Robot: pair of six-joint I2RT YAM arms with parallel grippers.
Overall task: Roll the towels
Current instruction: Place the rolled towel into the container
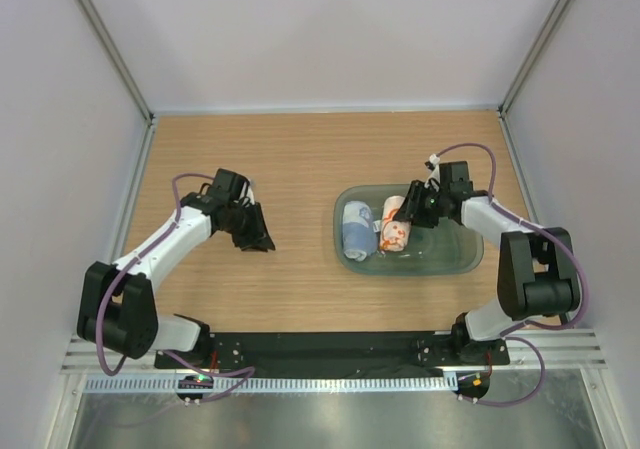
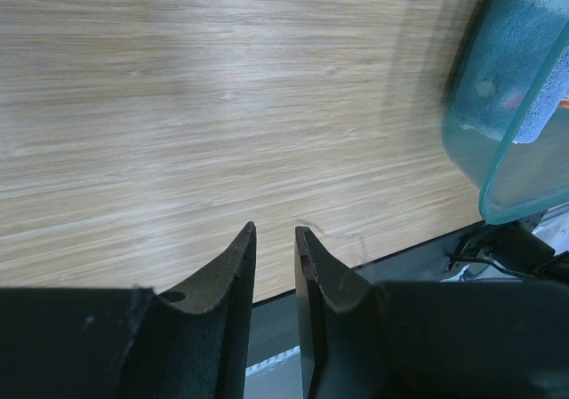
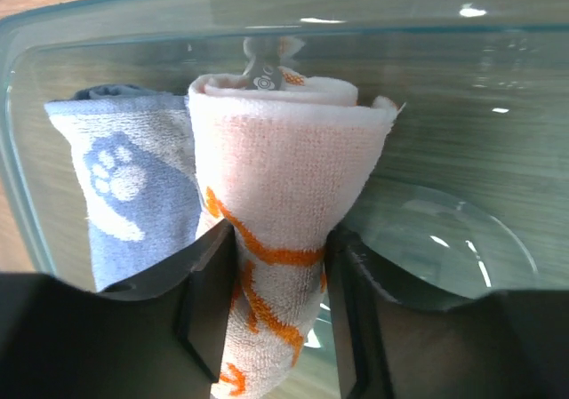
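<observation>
From above, a clear dish [image 1: 452, 265] sits on the right half of the wooden surface [image 1: 300, 159] with two rolled towels side by side in it: a blue towel [image 1: 355, 231] on the left and a white and orange towel [image 1: 396, 231] just to its right. The right hand [image 1: 410, 209] reaches into the dish from the far right and sits at the far end of the white and orange towel. The left hand [image 1: 255, 237] is low over bare wood on the left half, well apart from the dish and both towels. In the left wrist view, the left hand [image 2: 274, 230] has only a narrow gap between its two fingers, with nothing in that gap and bare surface [image 2: 222, 106] beyond it. The edge of the dish [image 2: 507, 186] shows at the far right, with the blue towel [image 2: 533, 52] blurred behind its wall. In the right wrist view, the right hand [image 3: 280, 239] pinches the white and orange towel [image 3: 284, 150], one finger pressed against each side of the roll, which stays tightly wound. The blue towel [image 3: 124, 177], printed with a white paw, lies touching its left side, and the rim of the dish [image 3: 178, 8] curves around both.
</observation>
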